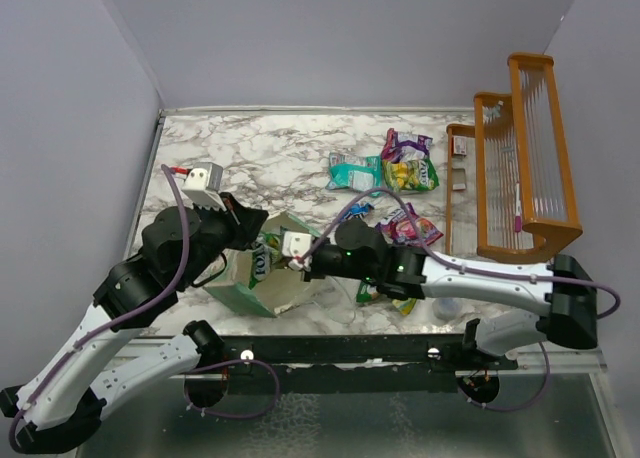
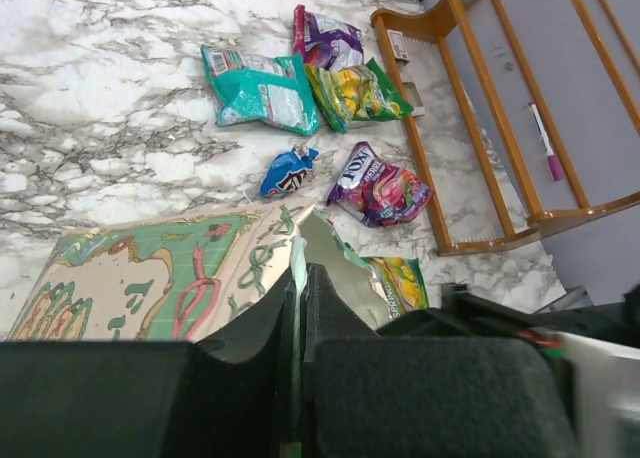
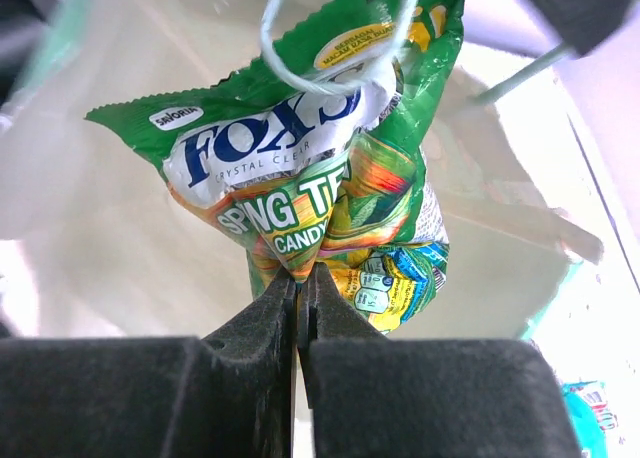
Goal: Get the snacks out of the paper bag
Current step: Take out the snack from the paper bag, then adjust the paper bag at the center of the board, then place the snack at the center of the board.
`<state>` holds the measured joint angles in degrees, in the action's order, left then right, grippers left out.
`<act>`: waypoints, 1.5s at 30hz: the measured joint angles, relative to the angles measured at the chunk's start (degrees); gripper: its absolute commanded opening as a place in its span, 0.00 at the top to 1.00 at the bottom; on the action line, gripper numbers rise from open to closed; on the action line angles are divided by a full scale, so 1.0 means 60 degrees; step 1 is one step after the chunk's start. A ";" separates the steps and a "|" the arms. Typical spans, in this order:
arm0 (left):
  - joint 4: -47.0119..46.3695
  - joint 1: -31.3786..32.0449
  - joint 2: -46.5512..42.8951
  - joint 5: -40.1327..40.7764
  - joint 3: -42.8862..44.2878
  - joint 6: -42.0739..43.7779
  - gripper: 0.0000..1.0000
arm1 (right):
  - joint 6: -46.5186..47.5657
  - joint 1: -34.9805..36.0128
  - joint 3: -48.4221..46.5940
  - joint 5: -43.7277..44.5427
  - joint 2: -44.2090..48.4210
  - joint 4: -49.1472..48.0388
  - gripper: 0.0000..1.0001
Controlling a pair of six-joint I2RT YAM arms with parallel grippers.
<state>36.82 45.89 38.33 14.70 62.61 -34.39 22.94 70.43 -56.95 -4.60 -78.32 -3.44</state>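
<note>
left gripper [image 2: 297, 303]: clenched on a string handle of the paper bag [image 2: 140, 278], with the string pinched between the black pads.
right gripper [image 3: 298, 303]: reached into the bag's mouth; closed tight on the lower corner of the green Fox's packet [image 3: 300, 178].
paper bag: was upright near the front edge of the marble table [image 1: 270, 148], between the two arms, with its mouth open upward.
green Fox's packet: held within the bag's white interior, with a white string handle [image 3: 335, 53] looped across its top.
teal packet [image 2: 258, 88]: lay flat on the marble, well beyond the bag, touching the yellow-green packet [image 2: 355, 90].
purple packet [image 2: 330, 40]: lay just behind those two, touching the yellow-green one.
small blue packet [image 2: 290, 171]: lay alone between the teal packet and the bag.
pink-purple packet [image 2: 382, 190]: lay beside the foot of the wooden rack [image 2: 480, 118].
green-yellow packet [image 2: 402, 280]: lay on the marble just beside the bag, partly hidden under the right arm in the overhead view.
wooden rack: stood along the right side of the table, with a pink marker [image 2: 543, 138] seen between its rails.
</note>
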 measured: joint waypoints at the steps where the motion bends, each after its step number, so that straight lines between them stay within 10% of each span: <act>1: -0.0022 0.0000 -0.0044 0.0000 -0.0106 -0.0058 1.00 | -0.0022 0.0000 0.0244 -0.0160 0.0419 -0.0007 0.99; 20: -0.0084 0.0000 0.0095 0.0182 0.0758 0.0288 1.00 | -0.1049 0.0000 0.1989 0.0044 0.3005 -0.0066 0.99; 32: -0.0342 0.0000 0.2280 0.1311 0.1796 0.1144 1.00 | -0.3067 0.0004 -0.2510 0.2954 0.3687 0.1537 0.99; 45: -0.0980 -0.1005 0.5202 0.0794 0.4331 0.1541 1.00 | -0.3421 0.0000 -0.0168 0.9235 0.4554 0.2364 0.99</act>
<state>30.94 39.86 69.54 19.46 88.60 -25.15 2.42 70.43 -57.95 50.81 -51.00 10.74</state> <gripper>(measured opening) 0.030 0.020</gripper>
